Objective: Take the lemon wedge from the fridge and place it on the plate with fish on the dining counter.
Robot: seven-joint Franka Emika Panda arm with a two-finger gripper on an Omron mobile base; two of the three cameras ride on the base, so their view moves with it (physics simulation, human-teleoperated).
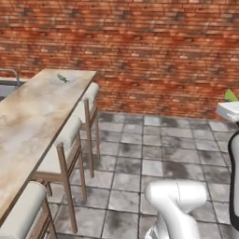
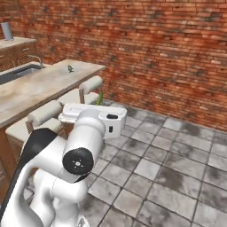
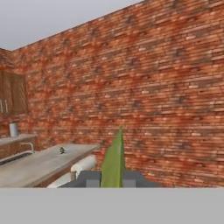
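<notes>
My gripper [image 3: 113, 180] is shut on the lemon wedge [image 3: 113, 157], a thin yellow-green slice that stands up between the fingertips. In the left base view the lemon wedge [image 1: 230, 95] pokes above the white hand at the right edge. In the right base view the lemon wedge [image 2: 100, 98] shows just behind the hand. The plate with fish [image 1: 63, 79] sits at the far end of the dining counter [image 1: 28, 121], well ahead and to the left of the gripper. The plate with fish [image 2: 70, 69] also shows small on the dining counter [image 2: 40, 86]. The fridge is out of view.
Padded stools [image 1: 70, 135] line the counter's near side. A sink with a faucet [image 2: 20, 71] is set into the counter. A red brick wall [image 1: 163, 56] closes the back. The grey tiled floor [image 1: 154, 158] lies open to the right of the stools.
</notes>
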